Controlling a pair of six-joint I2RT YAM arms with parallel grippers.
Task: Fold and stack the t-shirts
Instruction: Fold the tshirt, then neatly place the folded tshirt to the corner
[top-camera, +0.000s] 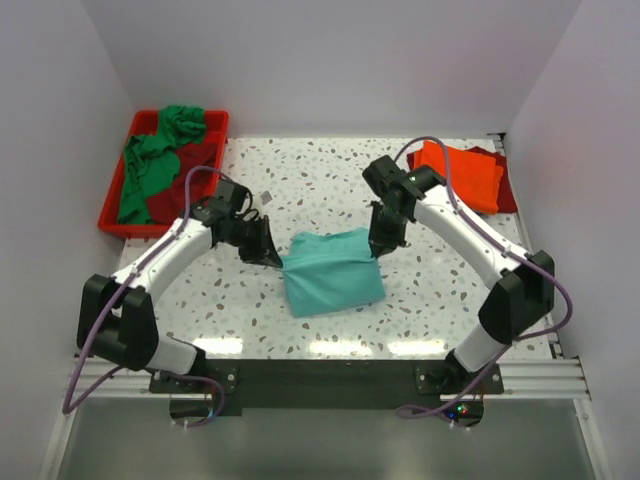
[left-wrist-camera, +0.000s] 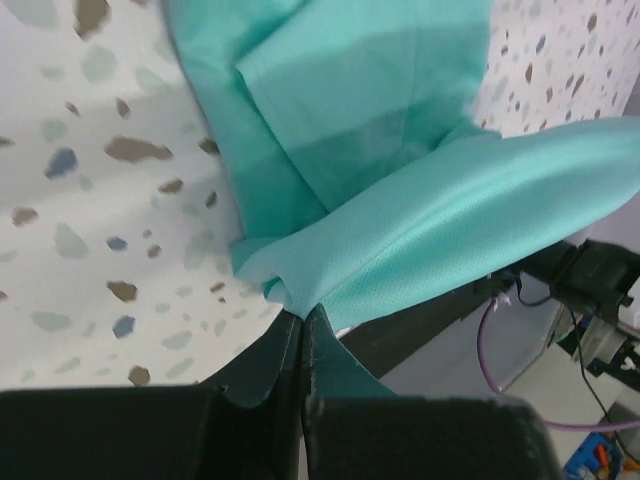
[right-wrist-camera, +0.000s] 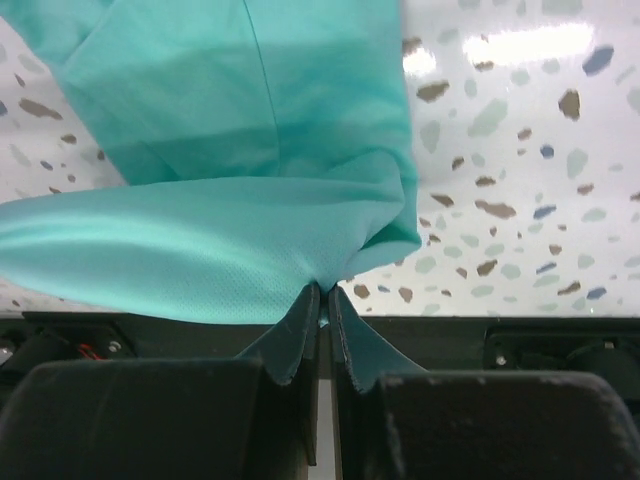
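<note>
teal shirt (top-camera: 332, 272) lies mid table (top-camera: 330, 180), near the front edge, folded into a rough rectangle, between the two arms. left gripper (left-wrist-camera: 302, 318) is at the shirt's left corner, jaws pinched together on a fold of teal cloth; the cloth bunches right at the fingertips and fans away from them. right gripper (right-wrist-camera: 322, 300) is at the right corner, jaws likewise clamped on the teal edge, with a bit of cloth caught in the thin slit between the fingers. in both wrist views the gripped edge is lifted off the table and curls over the flat layers beneath. part of the shirt rests on the table, on the far side of both grippers. orange shirt (top-camera: 462, 172) sits folded at the far-right corner of the table, on top of a dark red shirt (top-camera: 506, 185), well apart from the teal one. red tray (top-camera: 112, 200) at far left holds a crumpled green shirt (top-camera: 150, 160) over some dark red cloth (top-camera: 195, 158).
</note>
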